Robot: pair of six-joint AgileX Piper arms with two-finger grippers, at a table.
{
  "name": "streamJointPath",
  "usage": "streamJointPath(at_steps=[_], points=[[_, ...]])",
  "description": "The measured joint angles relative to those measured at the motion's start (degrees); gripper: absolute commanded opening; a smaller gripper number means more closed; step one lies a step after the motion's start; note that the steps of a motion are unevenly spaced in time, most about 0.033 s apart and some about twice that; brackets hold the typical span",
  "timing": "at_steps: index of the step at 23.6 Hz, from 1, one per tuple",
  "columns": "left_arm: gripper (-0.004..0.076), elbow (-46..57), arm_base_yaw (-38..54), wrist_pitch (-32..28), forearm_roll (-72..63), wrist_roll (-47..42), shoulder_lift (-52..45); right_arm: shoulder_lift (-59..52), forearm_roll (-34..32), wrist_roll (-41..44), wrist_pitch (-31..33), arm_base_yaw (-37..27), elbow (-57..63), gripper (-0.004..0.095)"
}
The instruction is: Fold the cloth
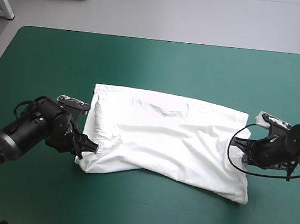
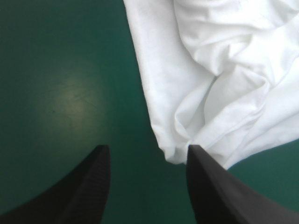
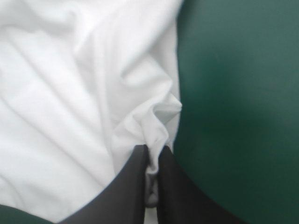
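The T-shirt (image 1: 168, 139) lies spread on the worktop (image 1: 162, 64), a little nearer the near edge than the far one. Bare teal-green cover surrounds the T-shirt on every side. The widest open strip lies left of it, narrower ones lie beyond its far edge and before its near edge, and there is a clear margin right of it.

The left pincer (image 1: 87, 147) sits low at the T-shirt's near left corner. It stands wide open with only cover between its fingers. One black finger (image 2: 210, 186) touches the tip of that bunched corner and the other is clear of the cloth.

The right pincer (image 1: 242, 152) is at the T-shirt's right edge, about halfway along it. It is all but closed, and a small gathered fold of the hem is nipped between the fingers.

The cloth is white, thin and soft. It is smooth across the middle, with the collar showing near its far edge. That far edge runs fairly straight, while the near edge sags and slants. Soft folds pile up at the left corner, and creases fan out from the right pincer's hold. The cover is matte and flat, and the worktop has rounded corners.
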Motion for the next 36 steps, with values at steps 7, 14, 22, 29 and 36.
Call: streamJointPath(at_steps=[7, 14, 22, 29, 36], points=[[0.0368, 0.0, 0.0, -0.4, -0.2, 0.2, 0.0, 1.4, 4.8, -1.1, -2.8, 8.7, -2.0, -0.0016], [0.0368, 0.0, 0.0, -0.4, -1.9, 0.4, 0.0, 11.8, 7.6, -1.8, -7.1, 13.7, -2.0, 0.0023], [0.0368, 0.0, 0.0, -0.4, -2.2, 0.4, 0.0, 12.2, 8.7, -3.3, -2.3, 13.7, -5.0, 0.0433], [0.0368, -0.3, 0.0, -0.4, -2.2, 0.4, 0.0, 6.6, 5.0, -2.8, 3.4, 13.8, -9.9, 0.0432], [0.0368, -1.6, 0.0, 1.7, -2.3, 0.4, 0.0, -3.5, -3.7, 0.8, 11.4, 13.8, -10.0, 0.0432]])
